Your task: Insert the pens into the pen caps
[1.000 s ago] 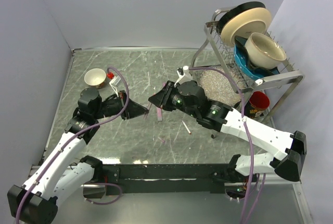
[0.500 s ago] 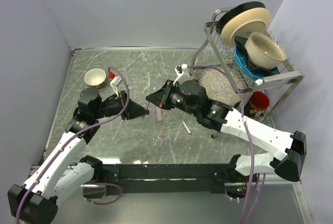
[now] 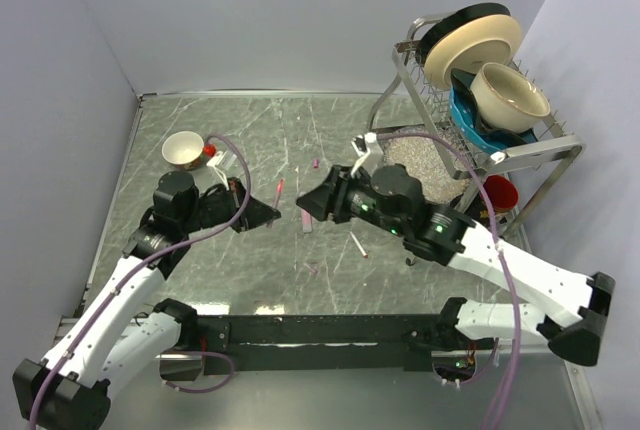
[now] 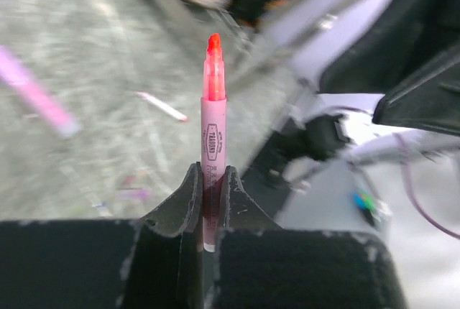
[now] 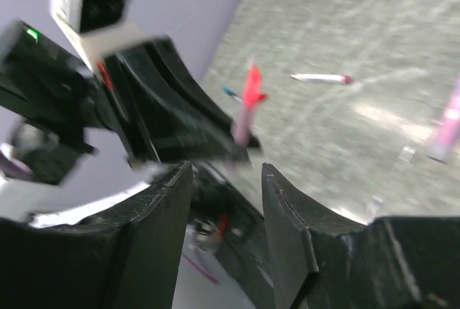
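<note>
My left gripper [image 3: 268,212] is shut on a pale pink pen [image 4: 213,129] with a bare red tip that sticks out past the fingers; the pen also shows in the top view [image 3: 279,190] and the right wrist view [image 5: 248,104]. My right gripper [image 3: 310,205] is open and empty, its jaws only partly apart [image 5: 226,172], a short way right of the held pen. On the table lie a pink pen [image 3: 306,220], a white pen with a red end [image 3: 357,245], a tiny purple cap [image 3: 313,270] and a small pink cap [image 3: 315,163].
A small bowl [image 3: 183,148] stands at the back left by the left arm. A dish rack [image 3: 480,140] with plates and bowls stands at the right, with a red cup [image 3: 498,193] beneath it and a grey mat [image 3: 415,155] beside it.
My right arm has drawn back to the right, away from the left gripper. The held pen's red tip now shows in the gap between the grippers.
</note>
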Action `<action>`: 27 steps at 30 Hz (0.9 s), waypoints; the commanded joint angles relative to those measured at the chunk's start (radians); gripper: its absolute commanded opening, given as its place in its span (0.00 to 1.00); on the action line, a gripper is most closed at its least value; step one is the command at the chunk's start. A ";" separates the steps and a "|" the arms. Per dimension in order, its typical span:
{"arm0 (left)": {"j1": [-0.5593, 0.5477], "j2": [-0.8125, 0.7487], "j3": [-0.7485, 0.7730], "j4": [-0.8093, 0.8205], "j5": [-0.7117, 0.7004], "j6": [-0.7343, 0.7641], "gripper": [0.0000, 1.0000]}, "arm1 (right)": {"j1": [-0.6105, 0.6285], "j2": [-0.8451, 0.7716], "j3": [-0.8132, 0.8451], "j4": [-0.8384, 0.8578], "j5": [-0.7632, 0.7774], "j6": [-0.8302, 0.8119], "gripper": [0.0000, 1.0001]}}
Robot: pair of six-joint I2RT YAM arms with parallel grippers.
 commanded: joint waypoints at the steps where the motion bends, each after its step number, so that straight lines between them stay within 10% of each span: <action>1: 0.002 -0.074 0.015 -0.099 -0.212 0.129 0.01 | 0.000 -0.055 -0.079 -0.136 0.085 -0.103 0.52; 15: 0.002 -0.301 0.035 -0.218 -0.605 0.139 0.01 | 0.052 0.334 -0.102 -0.147 0.040 -0.161 0.49; 27: 0.001 -0.344 0.041 -0.233 -0.653 0.135 0.01 | 0.161 0.683 0.087 -0.247 0.167 -0.204 0.43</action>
